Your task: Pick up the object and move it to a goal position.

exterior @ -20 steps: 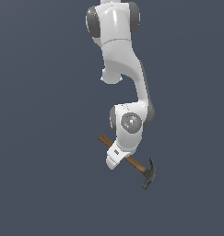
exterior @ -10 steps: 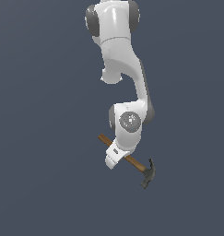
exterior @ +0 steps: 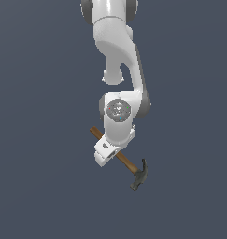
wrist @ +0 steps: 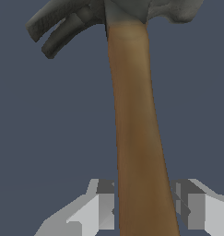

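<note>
Hammer (wrist: 132, 115): handle looks like smooth brown wood, matt, no visible grain; head (wrist: 85, 16) dark grey metal, dull, slightly uneven sheen. Arm (exterior: 117, 56) glossy white plastic-like shell with soft highlights. Gripper (wrist: 143, 209) fingers (wrist: 102, 207) flat pale grey, matt, darker grey pads. Backdrop plain matt slate-blue

arm: white Panda (exterior: 118, 70), hangs down from top of frame, plain grey-blue bg
gripper (exterior: 107, 153): low centre, clamped on handle mid-shaft
hammer (exterior: 122, 159): off the ground, tilted; brown handle runs down toward ext view's right
head: dark grey, at lower end, right of gripper
</note>
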Robot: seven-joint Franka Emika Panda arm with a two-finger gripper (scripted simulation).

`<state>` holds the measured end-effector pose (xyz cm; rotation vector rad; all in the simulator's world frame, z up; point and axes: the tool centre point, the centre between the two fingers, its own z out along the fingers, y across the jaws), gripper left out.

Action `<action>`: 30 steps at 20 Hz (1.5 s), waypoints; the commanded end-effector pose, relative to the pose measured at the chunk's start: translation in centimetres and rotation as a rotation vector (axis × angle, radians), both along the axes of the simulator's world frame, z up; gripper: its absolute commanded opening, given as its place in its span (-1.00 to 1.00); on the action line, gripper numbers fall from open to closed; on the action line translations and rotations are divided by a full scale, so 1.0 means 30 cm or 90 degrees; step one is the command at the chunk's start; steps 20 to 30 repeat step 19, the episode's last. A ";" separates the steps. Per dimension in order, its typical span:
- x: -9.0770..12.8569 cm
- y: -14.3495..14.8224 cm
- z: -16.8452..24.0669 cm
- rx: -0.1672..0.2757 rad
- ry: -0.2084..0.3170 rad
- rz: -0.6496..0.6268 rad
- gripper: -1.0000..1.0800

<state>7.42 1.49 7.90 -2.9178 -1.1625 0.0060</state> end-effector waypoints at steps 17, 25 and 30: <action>0.011 -0.283 0.384 0.001 -0.003 0.001 -1.00; 0.013 -0.283 0.383 0.001 -0.002 0.000 -1.00; 0.013 -0.283 0.383 0.001 -0.002 0.000 -1.00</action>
